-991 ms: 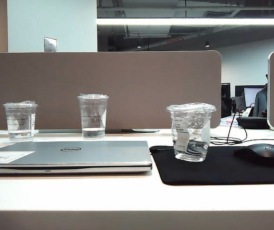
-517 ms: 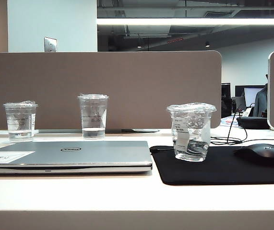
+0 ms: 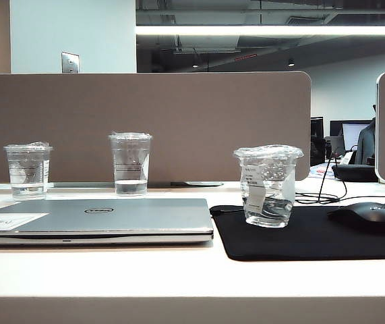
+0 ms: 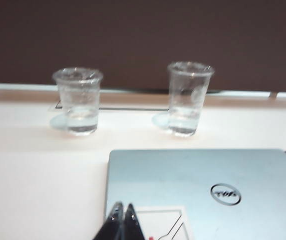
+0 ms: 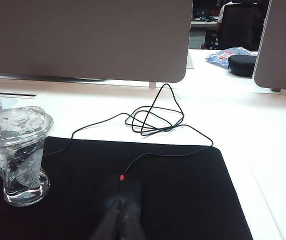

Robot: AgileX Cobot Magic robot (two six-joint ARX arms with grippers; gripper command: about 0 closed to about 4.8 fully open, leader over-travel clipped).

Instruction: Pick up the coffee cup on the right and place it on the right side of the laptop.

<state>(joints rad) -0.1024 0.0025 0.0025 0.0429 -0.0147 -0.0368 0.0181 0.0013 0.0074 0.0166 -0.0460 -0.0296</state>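
Nothing has shifted in the exterior view; the cup looks delivered.

The short clear plastic coffee cup [image 3: 268, 185] stays just right of the thin silver-grey Dell laptop [image 3: 104, 219], on the black mouse mat [image 3: 313, 236]. I see my left gripper [image 4: 122, 214] over the laptop and right gripper [image 5: 124, 202] over the mat, both jaws clenched, empty.

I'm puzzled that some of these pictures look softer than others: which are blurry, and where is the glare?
Exterior view: sharp, a bright ceiling strip light glaring. Left wrist view: soft all over, the laptop washed pale, the shut left tool at the frame's edge. Right wrist view: coffee cup crisp, the shut right tool blurred.
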